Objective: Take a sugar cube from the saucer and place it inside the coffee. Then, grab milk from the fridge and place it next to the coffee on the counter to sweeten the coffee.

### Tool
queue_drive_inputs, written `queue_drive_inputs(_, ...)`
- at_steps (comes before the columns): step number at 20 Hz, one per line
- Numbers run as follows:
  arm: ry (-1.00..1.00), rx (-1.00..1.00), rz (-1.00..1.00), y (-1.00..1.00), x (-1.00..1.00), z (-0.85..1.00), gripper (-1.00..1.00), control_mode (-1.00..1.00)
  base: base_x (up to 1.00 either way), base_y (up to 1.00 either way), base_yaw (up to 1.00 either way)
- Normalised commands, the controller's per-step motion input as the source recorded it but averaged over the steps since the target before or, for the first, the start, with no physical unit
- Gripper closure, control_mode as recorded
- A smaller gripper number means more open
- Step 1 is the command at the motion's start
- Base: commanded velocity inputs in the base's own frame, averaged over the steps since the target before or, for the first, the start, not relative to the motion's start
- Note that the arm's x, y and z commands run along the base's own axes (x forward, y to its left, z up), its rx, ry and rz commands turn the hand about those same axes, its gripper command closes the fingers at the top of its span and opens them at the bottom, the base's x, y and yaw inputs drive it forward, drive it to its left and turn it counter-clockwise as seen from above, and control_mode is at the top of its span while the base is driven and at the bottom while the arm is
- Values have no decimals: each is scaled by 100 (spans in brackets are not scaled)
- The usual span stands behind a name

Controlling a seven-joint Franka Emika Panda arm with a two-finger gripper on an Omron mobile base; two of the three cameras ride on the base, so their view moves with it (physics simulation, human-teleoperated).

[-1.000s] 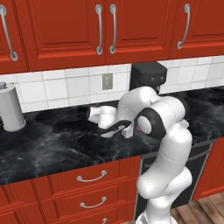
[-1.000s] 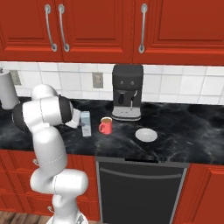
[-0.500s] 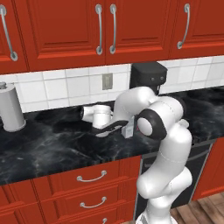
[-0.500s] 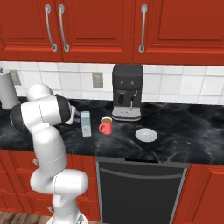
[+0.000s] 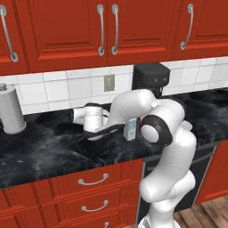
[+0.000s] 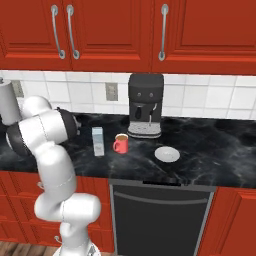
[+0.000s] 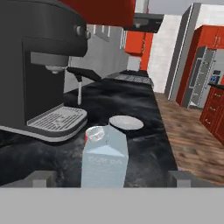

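We find the milk carton (image 6: 98, 141) standing upright on the black marble countertop (image 6: 210, 155), just beside the red coffee cup (image 6: 120, 144), at the cup's 9 o'clock in the right base view. The white saucer (image 6: 167, 154) lies near the cup at its 3 o'clock, apart from it, and looks bare. The black coffee machine (image 6: 145, 104) stands behind the cup at about 1 o'clock.

In the hand view the carton (image 7: 105, 158) sits centred, low in the frame, its gabled top toward us. The hand (image 7: 111, 179) is spread wide, one fingertip (image 7: 43, 178) at the carton's 9 o'clock and the other at its 3 o'clock, both well clear of its walls. It grips nothing.

We judge the carton to be light, with thin walls that yield under hard pressure and smooth, somewhat slippery faces. Being tall for its base, it would tip if knocked near the top. The best hold is across two opposite flat faces at mid-height, below the gable. The placement beside the cup appears satisfied.
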Motion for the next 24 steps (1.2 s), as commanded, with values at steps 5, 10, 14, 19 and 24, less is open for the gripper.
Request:
queue_drive_inputs(5,-46,0,0,-21,-100,2,-100,-100,0,0,0)
queue_drive_inputs(10,-52,0,0,-47,-100,2,-100,-100,0,0,0)
queue_drive_inputs(14,-58,0,0,-50,-100,9,-100,-100,0,0,0)
queue_drive_inputs(19,-72,-2,0,-54,-100,22,-100,-100,0,0,0)
queue_drive_inputs(24,-80,14,1,-50,-100,44,-100,-100,0,0,0)
